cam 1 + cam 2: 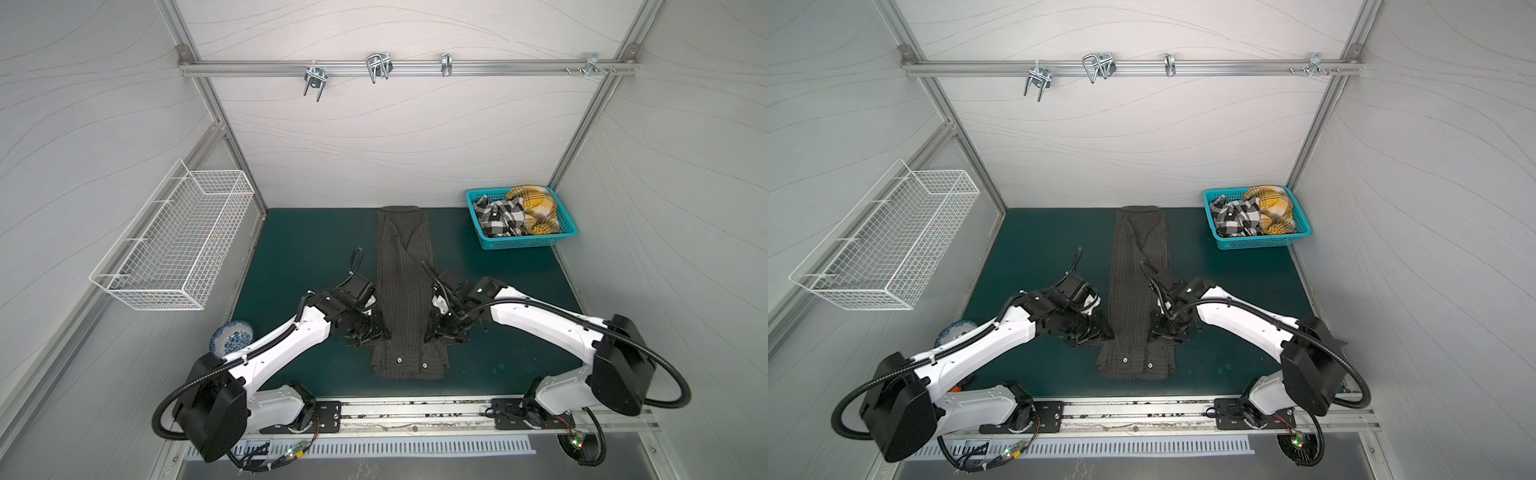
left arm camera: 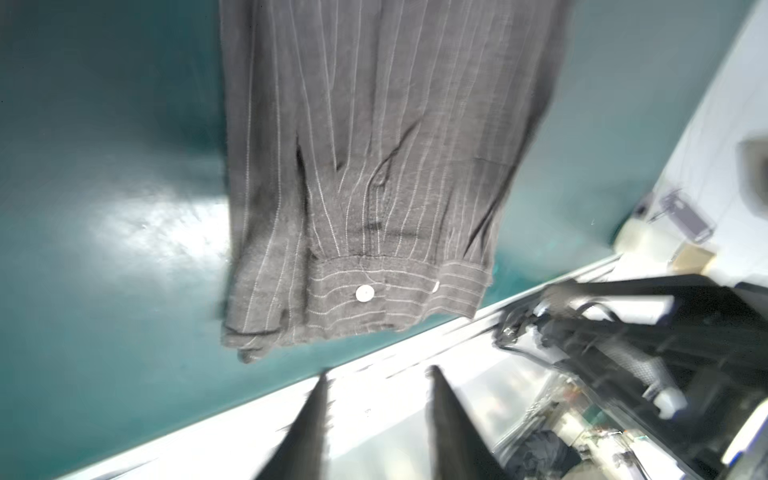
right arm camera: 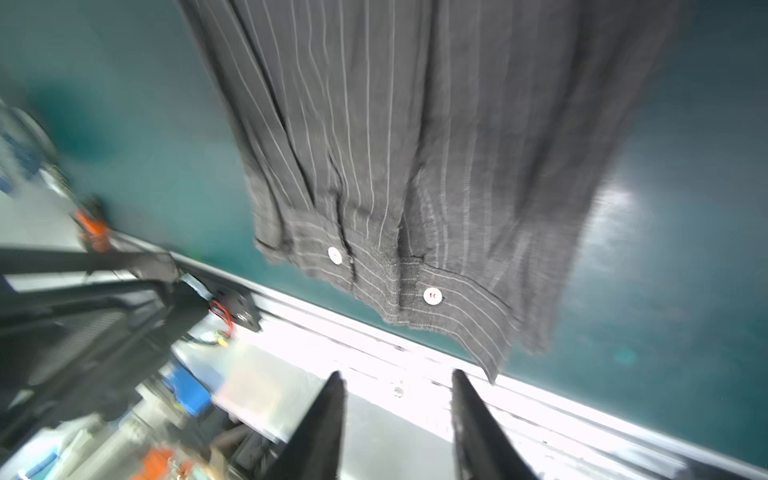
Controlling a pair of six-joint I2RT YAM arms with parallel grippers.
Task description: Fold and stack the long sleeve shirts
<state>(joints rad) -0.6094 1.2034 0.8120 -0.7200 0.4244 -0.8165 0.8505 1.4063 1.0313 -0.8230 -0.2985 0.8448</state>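
Both tools parted and empty beside the folded dark shirt.
The left tool (image 2: 378, 372) is shown in its wrist view with the jaws narrowly parted and nothing between them; the right tool (image 3: 397, 373) is likewise parted and empty. In both top views the tools are set low at the long edges of the dark shirt (image 1: 403, 291), toward its near end, the left tool at the left edge and the right tool at the right edge; whether the cloth is touched cannot be told. The shirt is laid flat in the middle of the bench (image 1: 299, 257), folded into a long narrow strip, with the collar at the far end and two pale buttons (image 1: 399, 360) at the near end. The black-and-white shirt (image 1: 498, 220) and the yellow shirt (image 1: 536, 208) are bunched together in the basket (image 1: 523, 242) at the far right corner of the bench, well apart from both tools.
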